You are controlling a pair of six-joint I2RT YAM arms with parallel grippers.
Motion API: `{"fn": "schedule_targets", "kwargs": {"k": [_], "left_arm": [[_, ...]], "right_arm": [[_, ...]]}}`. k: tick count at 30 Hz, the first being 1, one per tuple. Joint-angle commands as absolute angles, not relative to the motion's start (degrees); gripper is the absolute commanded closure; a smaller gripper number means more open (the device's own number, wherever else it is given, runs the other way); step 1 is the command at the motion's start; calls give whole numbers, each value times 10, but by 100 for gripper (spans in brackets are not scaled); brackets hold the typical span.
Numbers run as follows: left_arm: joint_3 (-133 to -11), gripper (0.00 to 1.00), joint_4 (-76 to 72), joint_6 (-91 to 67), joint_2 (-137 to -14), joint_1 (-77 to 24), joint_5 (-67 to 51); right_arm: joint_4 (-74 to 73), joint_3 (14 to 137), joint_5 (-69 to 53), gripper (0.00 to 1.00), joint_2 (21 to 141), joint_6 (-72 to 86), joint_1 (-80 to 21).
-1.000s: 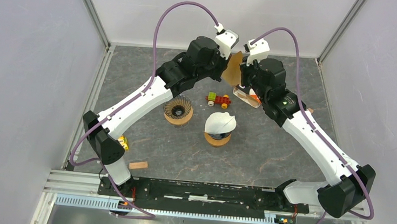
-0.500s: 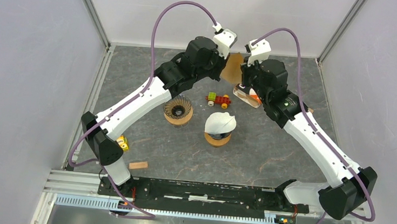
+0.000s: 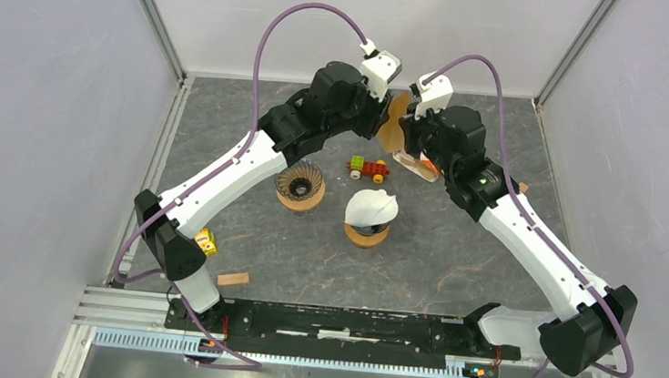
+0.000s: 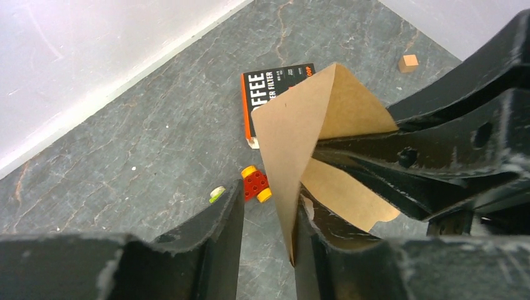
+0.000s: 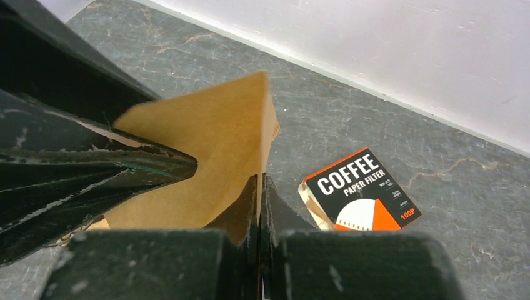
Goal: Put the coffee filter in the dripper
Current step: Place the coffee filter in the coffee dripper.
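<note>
Top external view: the brown coffee filter [image 3: 395, 121] hangs above the counter [image 3: 454, 245] at upper centre. The right tool [image 5: 259, 181] pinches its edge tight. The left tool [image 4: 270, 195] stands narrowly parted, paper against one finger. The dripper [image 3: 300, 186] sits lower left.

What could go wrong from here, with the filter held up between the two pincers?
1. The left pincer is open, so only the right pincer pinches the filter, at one thin edge; it may slip or tear.
2. The other dripper already holds a white filter; the brown one belongs in the empty dripper.
</note>
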State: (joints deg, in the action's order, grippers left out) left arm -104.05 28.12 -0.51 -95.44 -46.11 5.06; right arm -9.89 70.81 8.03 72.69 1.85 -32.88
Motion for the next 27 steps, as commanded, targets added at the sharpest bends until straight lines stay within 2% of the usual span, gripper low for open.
{"fn": "schedule_targets", "kwargs": {"k": [1, 4, 6, 9, 11, 14, 22, 23, 27], "left_arm": [[-1042, 57, 248, 33, -926, -463, 23], [-1039, 48, 244, 39, -924, -463, 5], [-1038, 46, 243, 46, -925, -463, 3], [-1033, 57, 243, 54, -924, -464, -21], [-1026, 67, 241, 55, -921, -463, -22], [-1021, 76, 241, 60, -916, -463, -20], [-1012, 90, 242, 70, -906, -463, -19], [-1009, 97, 241, 58, -905, -463, -18], [-1009, 98, 238, 26, -909, -463, -8]], "right_arm": [[-69, 698, 55, 100, 706, 19, -324], [-67, 694, 38, 100, 703, 19, -323], [-66, 692, 25, 100, 702, 22, -322], [-64, 687, 15, 100, 697, 24, -318], [-63, 685, 11, 100, 694, 25, -315], [-63, 683, 6, 100, 691, 27, -309], [-60, 681, -23, 100, 690, 37, -295], [-56, 680, -38, 97, 692, 43, -292], [-49, 679, -65, 83, 696, 58, -288]]}}
